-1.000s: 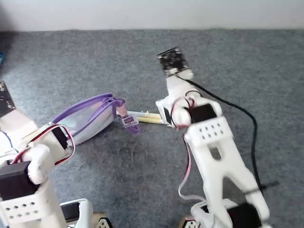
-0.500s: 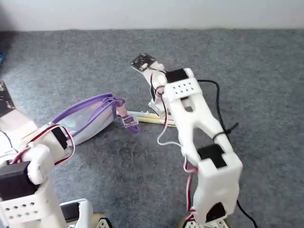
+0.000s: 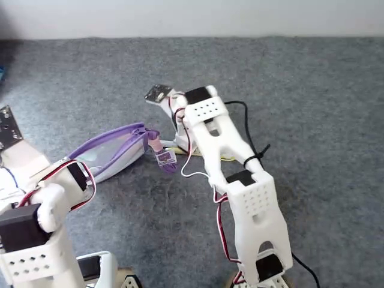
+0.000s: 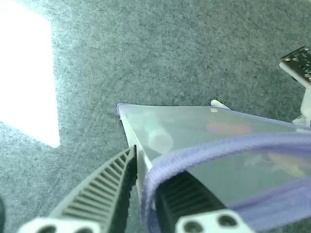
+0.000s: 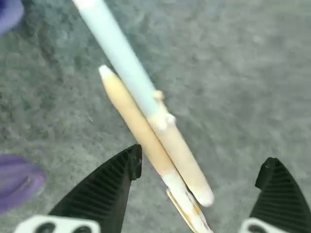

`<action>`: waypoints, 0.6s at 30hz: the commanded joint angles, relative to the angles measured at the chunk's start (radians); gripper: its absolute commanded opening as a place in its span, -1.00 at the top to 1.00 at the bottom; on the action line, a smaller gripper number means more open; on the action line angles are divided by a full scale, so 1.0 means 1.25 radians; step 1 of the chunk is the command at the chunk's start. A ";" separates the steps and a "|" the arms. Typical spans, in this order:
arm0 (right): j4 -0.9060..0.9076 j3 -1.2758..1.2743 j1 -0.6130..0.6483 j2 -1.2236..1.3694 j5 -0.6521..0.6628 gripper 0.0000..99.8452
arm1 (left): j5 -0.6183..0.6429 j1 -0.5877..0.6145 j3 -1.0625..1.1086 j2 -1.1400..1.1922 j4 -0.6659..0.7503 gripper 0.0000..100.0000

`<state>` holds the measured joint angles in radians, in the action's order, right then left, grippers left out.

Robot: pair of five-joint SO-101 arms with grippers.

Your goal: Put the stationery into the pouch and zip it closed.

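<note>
Between pouch [image 3: 111, 153] and pens [image 5: 140, 127], a zipper tag [image 3: 165, 158]

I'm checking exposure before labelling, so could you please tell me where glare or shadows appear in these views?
Left wrist view: a washed-out white patch on the carpet, apart from the pouch, whose clear side has a faint sheen. Right wrist view: even light on the two pens, no glare. High view: soft, even light across the carpet, no hard shadows.

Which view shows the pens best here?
The right wrist view: both pens lie side by side, close up, inside the open right gripper. In the high view the right arm covers most of them. The left wrist view faces the pouch.
</note>
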<state>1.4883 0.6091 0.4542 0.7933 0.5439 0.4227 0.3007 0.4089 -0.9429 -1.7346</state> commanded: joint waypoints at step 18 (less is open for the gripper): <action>0.002 0.039 -0.164 0.085 0.076 0.98 | 0.007 0.005 0.002 0.004 -0.015 0.98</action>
<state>1.4285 0.6628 0.3207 0.9007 0.6283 0.4227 0.3007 0.4089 -0.9429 -1.7346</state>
